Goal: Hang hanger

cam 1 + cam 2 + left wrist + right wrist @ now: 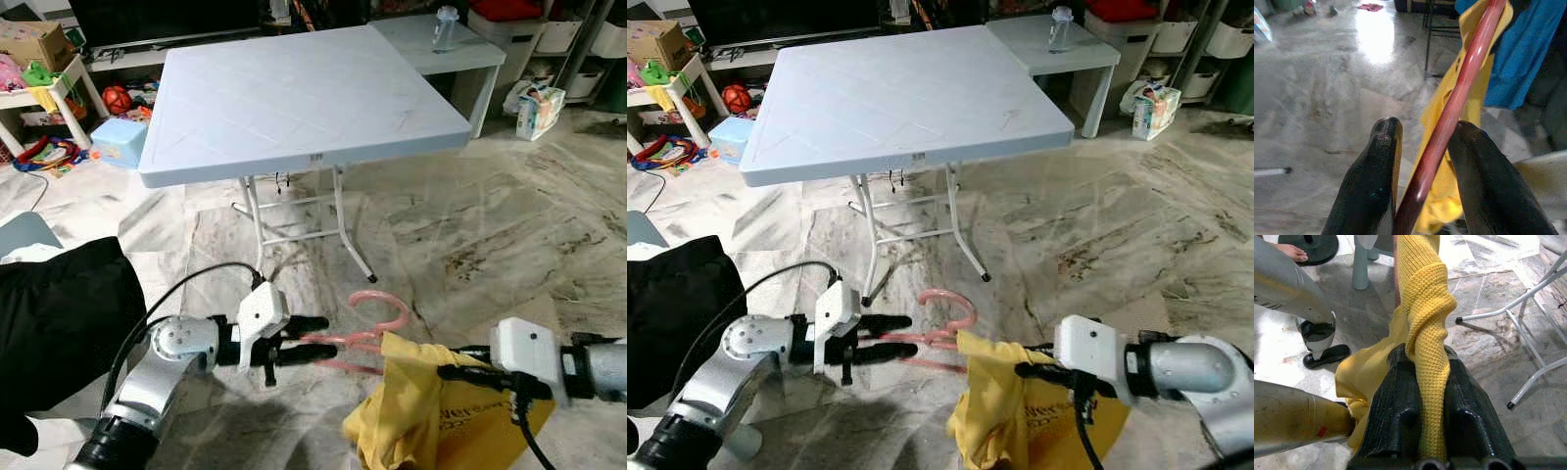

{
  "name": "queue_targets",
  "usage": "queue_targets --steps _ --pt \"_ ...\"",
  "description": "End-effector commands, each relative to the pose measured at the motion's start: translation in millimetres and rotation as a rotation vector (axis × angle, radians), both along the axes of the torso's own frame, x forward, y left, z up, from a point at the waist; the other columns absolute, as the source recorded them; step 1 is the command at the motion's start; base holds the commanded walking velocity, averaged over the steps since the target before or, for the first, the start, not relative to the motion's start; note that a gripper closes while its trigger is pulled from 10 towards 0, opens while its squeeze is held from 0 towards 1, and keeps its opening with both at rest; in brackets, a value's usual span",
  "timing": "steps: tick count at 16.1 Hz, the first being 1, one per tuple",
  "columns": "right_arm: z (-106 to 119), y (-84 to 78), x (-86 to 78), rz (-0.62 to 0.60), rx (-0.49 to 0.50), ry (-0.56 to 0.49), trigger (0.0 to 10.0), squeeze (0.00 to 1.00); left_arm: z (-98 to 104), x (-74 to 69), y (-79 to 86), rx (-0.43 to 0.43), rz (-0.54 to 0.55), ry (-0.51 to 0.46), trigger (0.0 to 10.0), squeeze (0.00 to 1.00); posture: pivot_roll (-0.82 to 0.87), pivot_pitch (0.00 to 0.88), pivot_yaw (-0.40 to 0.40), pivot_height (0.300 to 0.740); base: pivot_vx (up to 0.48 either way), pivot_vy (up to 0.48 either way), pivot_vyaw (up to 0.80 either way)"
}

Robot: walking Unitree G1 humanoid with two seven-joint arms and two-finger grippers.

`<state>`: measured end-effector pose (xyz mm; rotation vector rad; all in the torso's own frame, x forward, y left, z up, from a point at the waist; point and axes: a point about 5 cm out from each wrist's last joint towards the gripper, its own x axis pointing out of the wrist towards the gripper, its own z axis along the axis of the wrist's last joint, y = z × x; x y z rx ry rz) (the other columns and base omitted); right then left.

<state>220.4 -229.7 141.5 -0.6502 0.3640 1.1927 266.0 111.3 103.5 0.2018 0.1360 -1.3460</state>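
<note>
A pink plastic hanger (378, 315) is held low over the marble floor, its hook curving up toward the table. My left gripper (330, 338) is open around one arm of the hanger; in the left wrist view the pink rod (1449, 112) runs between the two black fingers (1376, 166). A yellow knitted garment (421, 411) drapes over the hanger's other side. My right gripper (453, 373) is shut on a bunched fold of that yellow garment (1429, 323), which is pinched between its pads (1396, 396).
A white folding table (294, 98) stands just ahead, its thin metal legs (348, 235) close to the hanger. A black cloth (59, 323) lies at my left. Toys and a blue tub (120, 142) sit at the back left. A person's foot (1290, 252) is nearby.
</note>
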Motion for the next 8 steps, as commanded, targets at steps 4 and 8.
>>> queue_targets --steps 4,8 --pt "8.6 4.9 18.9 0.016 -0.008 -0.129 10.0 0.00 -3.3 1.9 5.6 0.065 -0.028 -0.014 0.0 0.00 -0.12 0.052 0.023 0.740 0.000 0.000 0.00" --pt "15.4 5.9 32.0 0.022 -0.010 -0.193 10.0 0.00 -10.1 9.2 15.6 0.129 -0.009 -0.019 1.0 0.00 -0.12 0.045 0.026 0.740 0.000 0.000 0.00"
